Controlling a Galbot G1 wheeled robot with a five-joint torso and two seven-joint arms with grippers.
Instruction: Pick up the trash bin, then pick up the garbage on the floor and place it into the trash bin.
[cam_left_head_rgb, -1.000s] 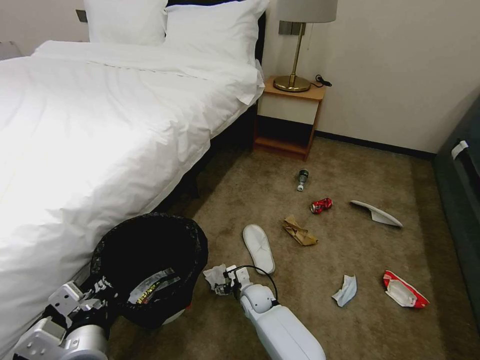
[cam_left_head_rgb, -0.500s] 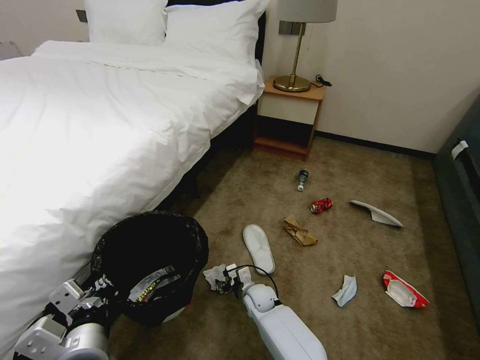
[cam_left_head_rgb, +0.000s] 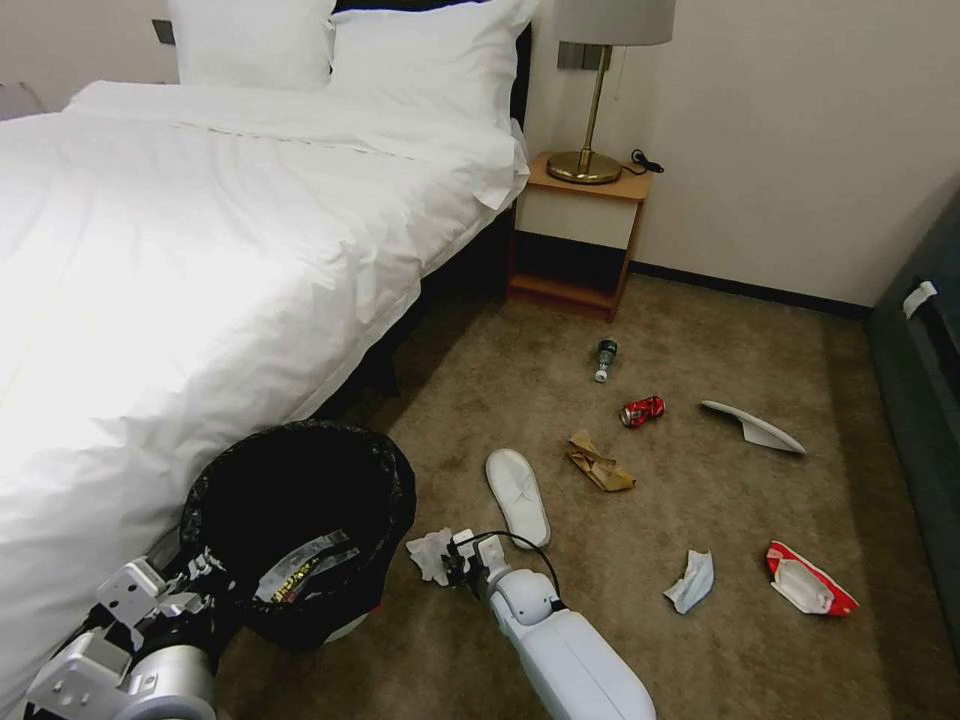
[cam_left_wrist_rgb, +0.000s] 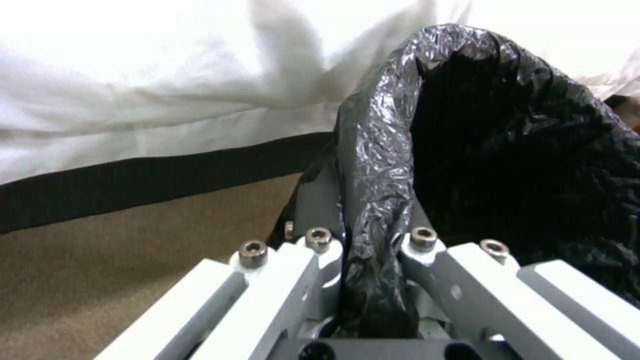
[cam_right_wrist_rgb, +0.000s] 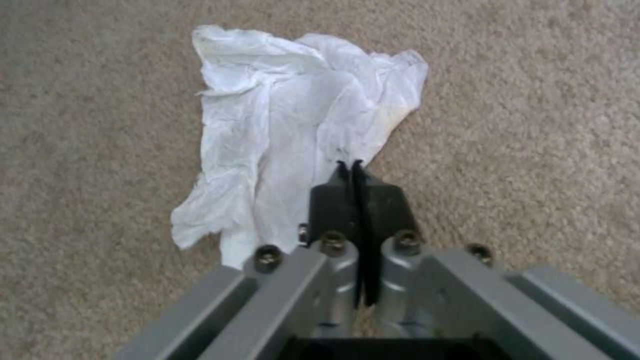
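Observation:
The trash bin (cam_left_head_rgb: 300, 520), lined with a crinkled black bag, hangs beside the bed with a snack wrapper (cam_left_head_rgb: 305, 570) inside. My left gripper (cam_left_head_rgb: 195, 580) (cam_left_wrist_rgb: 370, 220) is shut on the bin's bagged rim (cam_left_wrist_rgb: 373, 150), one finger on each side. My right gripper (cam_left_head_rgb: 455, 568) (cam_right_wrist_rgb: 351, 166) is low over the carpet, shut with its tips on the edge of a crumpled white tissue (cam_left_head_rgb: 430, 553) (cam_right_wrist_rgb: 293, 120). More garbage lies beyond: a white slipper (cam_left_head_rgb: 517, 495), a brown paper bag (cam_left_head_rgb: 598, 462), a crushed red can (cam_left_head_rgb: 642, 410) and a green bottle (cam_left_head_rgb: 604, 358).
A second slipper (cam_left_head_rgb: 752, 425), a pale crumpled piece (cam_left_head_rgb: 692, 580) and a red-and-white wrapper (cam_left_head_rgb: 808, 582) lie to the right. The white bed (cam_left_head_rgb: 200, 250) borders the left, a nightstand (cam_left_head_rgb: 575, 235) with a lamp stands at the back, and dark furniture (cam_left_head_rgb: 925, 400) lines the right.
My right gripper has shifted slightly at the tissue. The bin has risen very slightly. The litter on the carpet has not moved.

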